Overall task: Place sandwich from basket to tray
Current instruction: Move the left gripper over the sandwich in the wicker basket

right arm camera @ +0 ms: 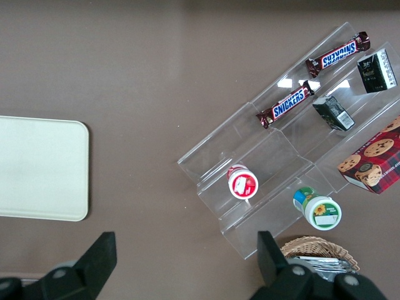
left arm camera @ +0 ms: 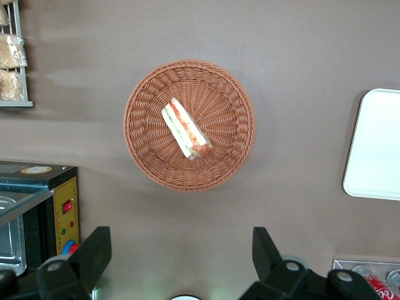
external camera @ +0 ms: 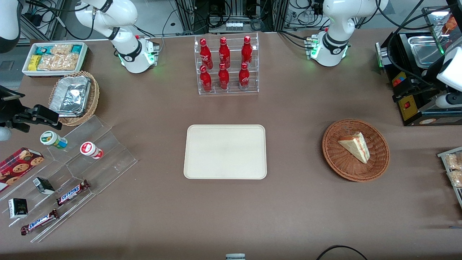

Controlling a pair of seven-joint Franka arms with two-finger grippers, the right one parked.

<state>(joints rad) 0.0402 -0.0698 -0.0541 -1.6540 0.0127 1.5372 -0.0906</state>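
Observation:
The sandwich [external camera: 355,146], a pale wedge with red and green filling, lies in the round reddish-brown wicker basket [external camera: 335,159] toward the working arm's end of the table. The left wrist view looks down on the sandwich [left arm camera: 185,129] and the basket [left arm camera: 150,162]. My left gripper [external camera: 400,90] hangs open and empty high above the table, beside the black appliance and farther from the front camera than the basket. Its fingers stand wide apart in the wrist view [left arm camera: 178,250]. The cream tray [external camera: 225,151] lies bare at mid-table; its edge shows in the wrist view [left arm camera: 378,144].
A black appliance with a yellow panel [external camera: 415,108] stands close to the gripper. A rack of red bottles [external camera: 227,65] stands farther back than the tray. Snack packets [external camera: 453,169] lie near the basket. An acrylic stand with snacks [external camera: 72,169] is toward the parked arm's end.

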